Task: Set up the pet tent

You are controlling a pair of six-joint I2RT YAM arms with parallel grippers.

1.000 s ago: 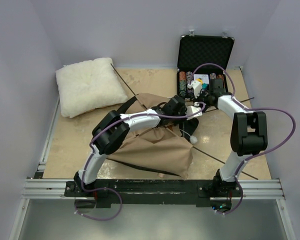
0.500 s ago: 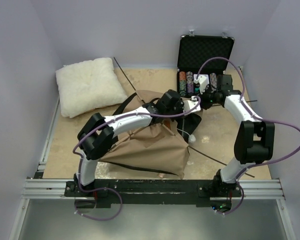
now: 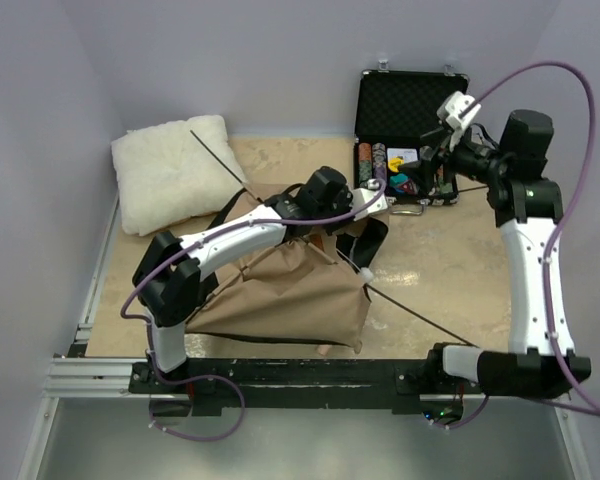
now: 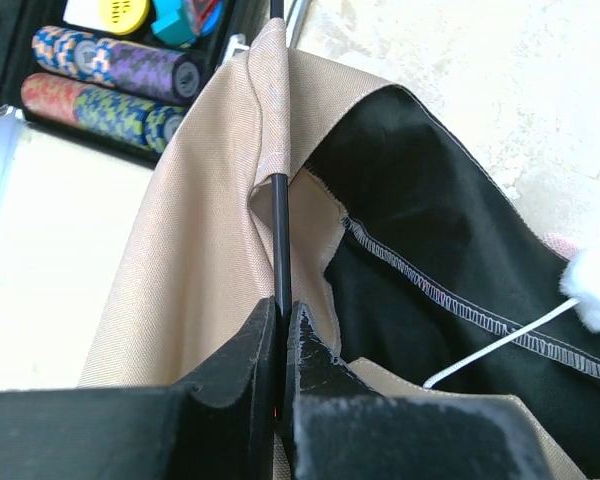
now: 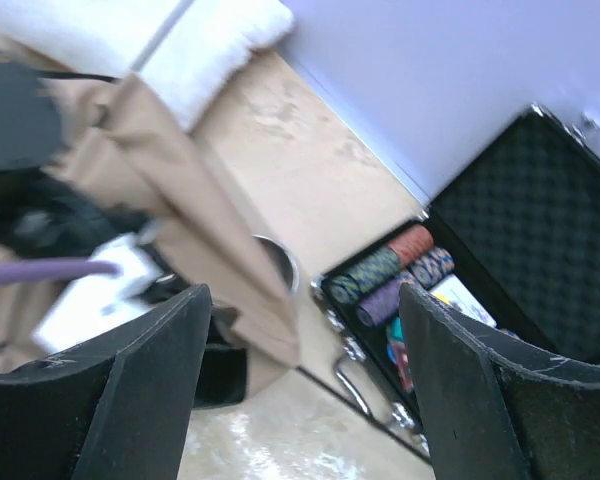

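Observation:
The pet tent (image 3: pixel 285 295) lies as a slumped tan heap with black lining in the middle of the table. My left gripper (image 3: pixel 348 215) sits at its upper edge, shut on a thin dark pole (image 4: pixel 280 230) that runs up into a tan fabric sleeve (image 4: pixel 272 110); its closed tips (image 4: pixel 282 305) pinch the rod. One pole end (image 3: pixel 220 158) sticks out toward the pillow and another (image 3: pixel 415 318) lies across the table at the right. My right gripper (image 3: pixel 435 152) hangs raised in front of the case, open (image 5: pixel 300 300), holding nothing.
A fluffy white pillow (image 3: pixel 175 170) rests at the back left. A black hard case (image 3: pixel 412 105) stands open at the back right with poker chips (image 3: pixel 375 160) in it. A white cord with a pom-pom (image 4: pixel 592 295) trails over the black lining.
My right gripper let go at the tent, opened, and rose up to the right in front of the case. My left gripper shifted left with the pole, and the tent fabric drew leftward.

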